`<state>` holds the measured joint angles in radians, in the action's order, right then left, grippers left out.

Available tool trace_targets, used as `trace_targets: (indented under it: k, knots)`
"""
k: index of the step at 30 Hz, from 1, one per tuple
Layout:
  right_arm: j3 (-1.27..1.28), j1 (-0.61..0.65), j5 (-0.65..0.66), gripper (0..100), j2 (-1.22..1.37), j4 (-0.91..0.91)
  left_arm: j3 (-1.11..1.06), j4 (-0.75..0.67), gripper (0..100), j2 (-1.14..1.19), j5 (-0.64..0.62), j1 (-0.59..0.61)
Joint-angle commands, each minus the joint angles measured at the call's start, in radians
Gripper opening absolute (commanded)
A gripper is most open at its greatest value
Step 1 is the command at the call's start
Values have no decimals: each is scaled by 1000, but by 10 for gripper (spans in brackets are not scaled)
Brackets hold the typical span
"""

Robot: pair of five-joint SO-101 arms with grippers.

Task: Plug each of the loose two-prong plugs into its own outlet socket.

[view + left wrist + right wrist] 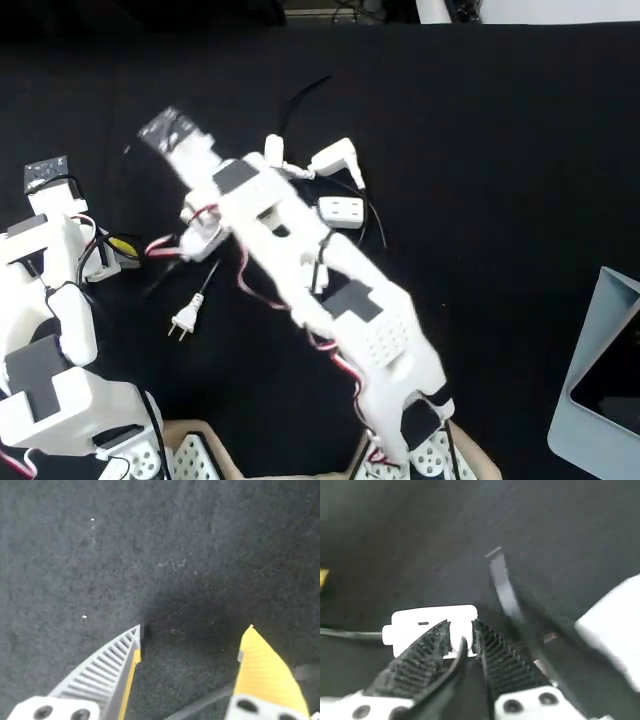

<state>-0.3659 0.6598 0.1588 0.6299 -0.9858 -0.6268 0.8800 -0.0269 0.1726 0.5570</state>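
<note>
Starting nearest the arm bases in the high view, a loose plug (183, 322) lies flat on the black surface (480, 150) between the two arms. Its prongs point back toward the bases, and its long axis runs diagonally away from them. Its thin lead (205, 285) goes up under the right arm's wrist. The left arm looks the nearer to it, so I judge that arm better placed to take it.

The left claw (194, 630) is spread wide over bare cloth, with nothing between its tips.

The right claw (462, 630) is pressed almost together, pinching a black cord (456, 667) that runs up between its ribbed fingers. Just beyond the tips lies a white block (432, 622) with a short slot on its face and a cord of its own leaving to one side. It looks like a socket, though I cannot be sure. Nor can I tell whether the pinched cord belongs to the loose plug.

Farther out, just beside the right arm, a white outlet socket (343, 210) lies with its two slots facing up. Beyond it a white plug (335, 155) rests among dark cables.

The loose plug's prongs point away from that socket, so it would probably need turning end for end before it could be pushed in.
</note>
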Motion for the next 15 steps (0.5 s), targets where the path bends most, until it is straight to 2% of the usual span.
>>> trace_targets:
  k: [1,5,8,13,15]
  knots:
    - [-51,-80,0,11,-42,206,7,-17,306,-5,-9,8]
    - [-51,-149,-12,12,-41,382,5,-17,306,-5,-9,10]
    - [-54,-189,-97,25,-41,448,5,-17,306,-5,-9,10]
    - [-47,-227,-169,216,-39,453,5,-17,306,-5,-9,10]
    - [-33,-232,-163,259,-33,453,5,-17,306,-5,-9,10]
